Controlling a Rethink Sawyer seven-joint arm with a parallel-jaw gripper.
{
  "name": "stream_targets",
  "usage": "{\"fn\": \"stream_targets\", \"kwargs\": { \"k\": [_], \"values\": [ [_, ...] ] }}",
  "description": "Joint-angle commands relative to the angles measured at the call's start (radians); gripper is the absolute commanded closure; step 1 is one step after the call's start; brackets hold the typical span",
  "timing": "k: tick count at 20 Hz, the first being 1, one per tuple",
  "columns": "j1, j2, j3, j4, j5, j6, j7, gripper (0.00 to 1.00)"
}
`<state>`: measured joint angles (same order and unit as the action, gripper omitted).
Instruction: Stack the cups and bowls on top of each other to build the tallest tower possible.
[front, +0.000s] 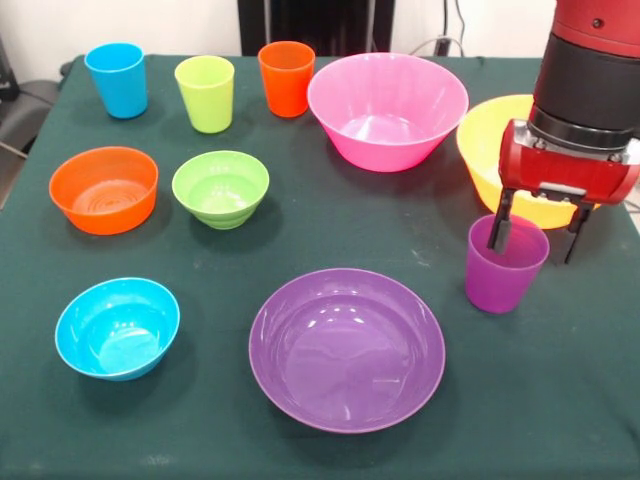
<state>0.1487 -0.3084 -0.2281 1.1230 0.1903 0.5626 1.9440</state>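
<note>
My gripper (537, 238) hangs open at the right over the purple cup (505, 275). One finger (498, 232) dips inside the cup and the other is outside its right wall. The blue cup (116, 78), lime green cup (205, 92) and orange cup (286, 77) stand upright in a row at the far left. The small orange bowl (103, 188), green bowl (220, 187) and blue bowl (117, 327) sit apart on the left. The wide purple bowl (346, 348) lies near the front. The pink bowl (387, 108) is at the back. The yellow bowl (490, 150) is partly hidden behind the gripper. Each piece stands alone.
Everything rests on a dark green cloth (300, 240) covering the table. The table's right edge runs close beside the purple cup and yellow bowl. Bare cloth lies between the green bowl and the purple cup.
</note>
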Motion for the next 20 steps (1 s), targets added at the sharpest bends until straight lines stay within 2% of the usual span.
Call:
{"fn": "stream_targets", "kwargs": {
  "k": [1, 5, 8, 16, 20],
  "values": [
    [-0.001, 0.061, 0.077, 0.096, 0.004, -0.073, 0.181, 0.00],
    [0.012, 0.129, 0.062, 0.060, 0.004, -0.149, 0.215, 0.00],
    [0.023, 0.156, 0.052, 0.043, 0.012, -0.170, 0.234, 0.00],
    [0.040, 0.188, 0.034, 0.024, 0.025, -0.186, 0.261, 0.00],
    [0.049, 0.170, 0.032, 0.041, 0.030, -0.170, 0.267, 0.00]
  ]
}}
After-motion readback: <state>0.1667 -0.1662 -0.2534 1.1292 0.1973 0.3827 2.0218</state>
